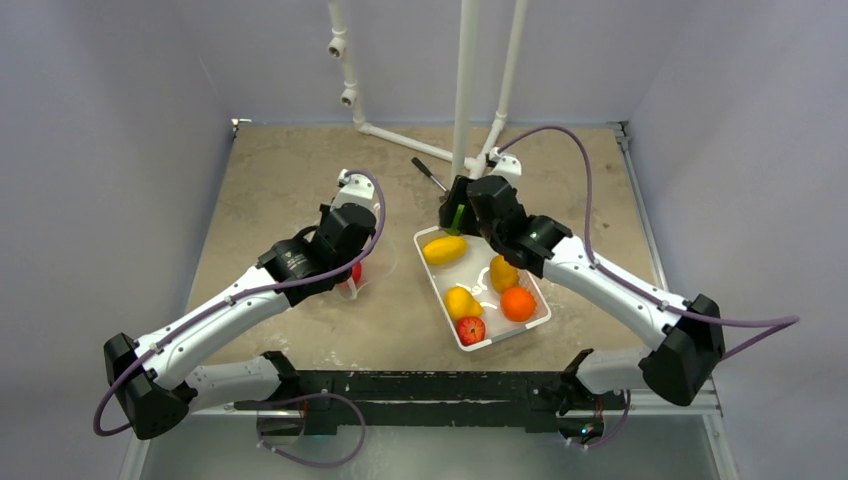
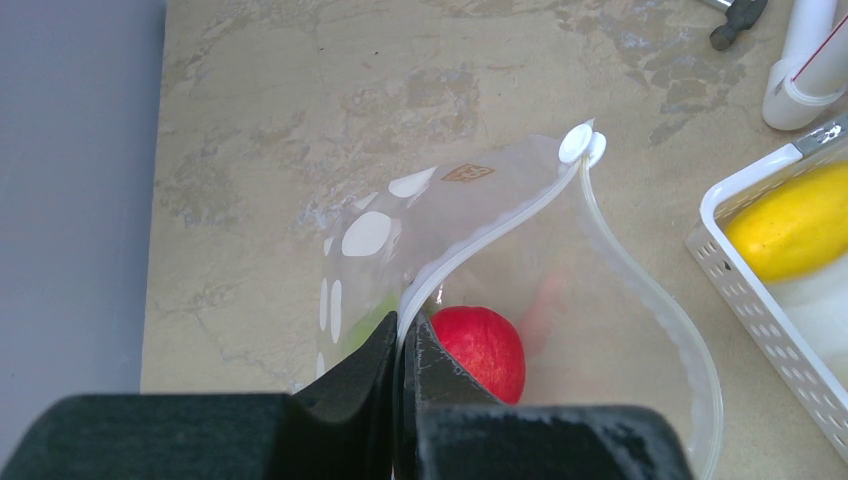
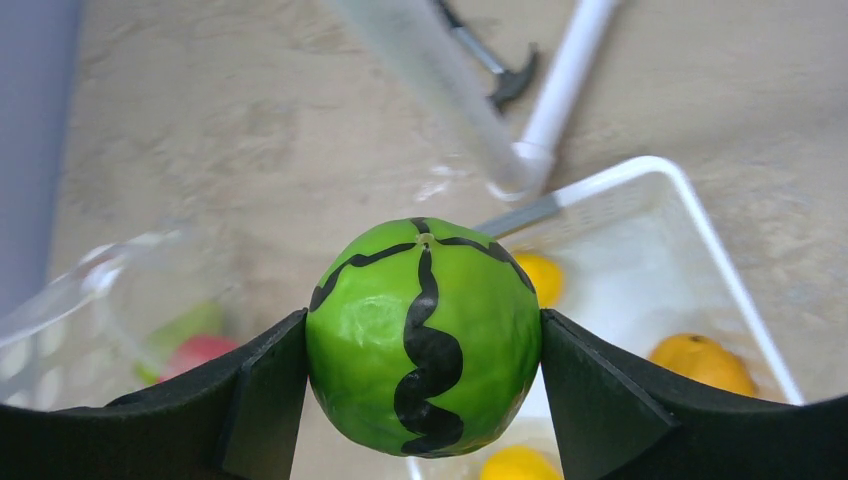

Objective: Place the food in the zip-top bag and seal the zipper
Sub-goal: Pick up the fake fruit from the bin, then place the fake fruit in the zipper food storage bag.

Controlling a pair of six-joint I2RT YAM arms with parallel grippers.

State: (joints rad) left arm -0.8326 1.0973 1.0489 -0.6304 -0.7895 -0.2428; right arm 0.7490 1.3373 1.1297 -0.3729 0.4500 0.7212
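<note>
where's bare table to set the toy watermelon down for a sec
Widest bare table lies rear left, between the zip-top bag and the back wall. A second strip runs in front of the white tray, towards the arm bases. Crowded: the tray, and rear centre around the white pipes and small hammer.

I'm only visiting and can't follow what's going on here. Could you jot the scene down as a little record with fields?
Left end effector: shut, pinching the zipper of the zip-top bag
Bag mouth: open
Inside bag: red fruit, green piece
Right end effector: gripping a green striped fruit near the tray's far end
White tray: three yellow fruits, an orange, a red apple
</note>
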